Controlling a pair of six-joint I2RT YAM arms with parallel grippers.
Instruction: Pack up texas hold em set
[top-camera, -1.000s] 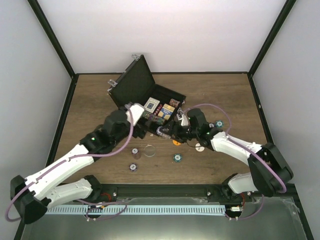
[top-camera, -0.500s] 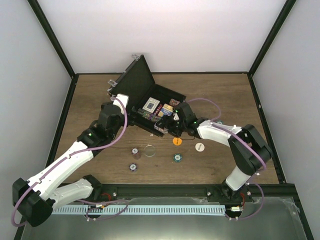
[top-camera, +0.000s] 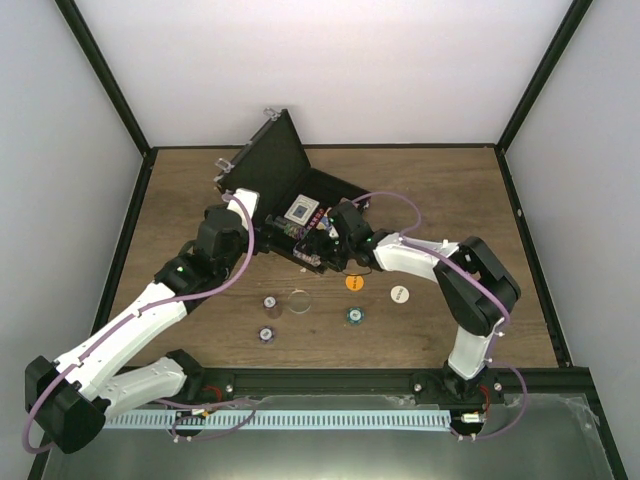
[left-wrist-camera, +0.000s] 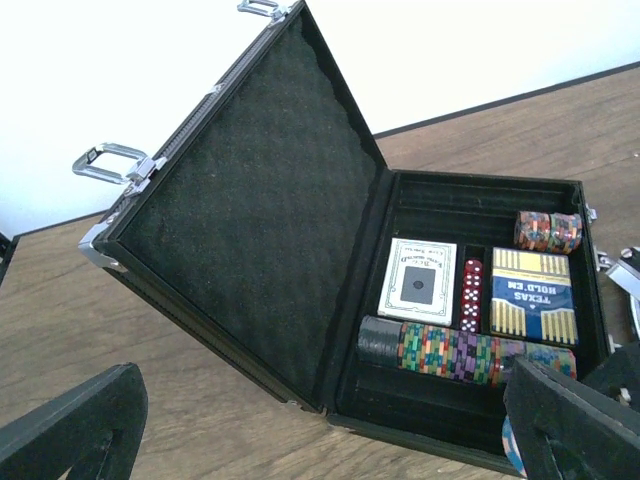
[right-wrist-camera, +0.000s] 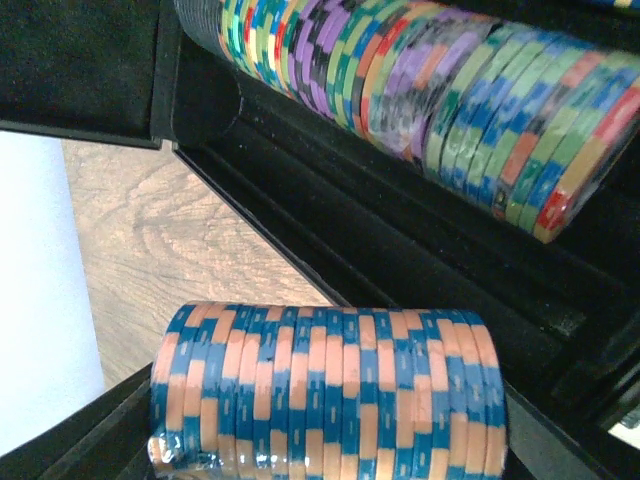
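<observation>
Your right pincer (right-wrist-camera: 330, 445) clamps a blue-and-orange striped chip roll (right-wrist-camera: 330, 385) (shrink-wrapped) at the front edge of the open black briefcase (left-wrist-camera: 250, 230) | left pincer (left-wrist-camera: 320, 430) gapes wide.

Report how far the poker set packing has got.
Done: both card decks, dice and one long and one short chip row sit in the open briefcase. In hand: the right gripper holds an orange-and-blue chip roll at the case's near edge. Remaining: orange button, white button and the chip rolls on the table, then the lid.
</observation>
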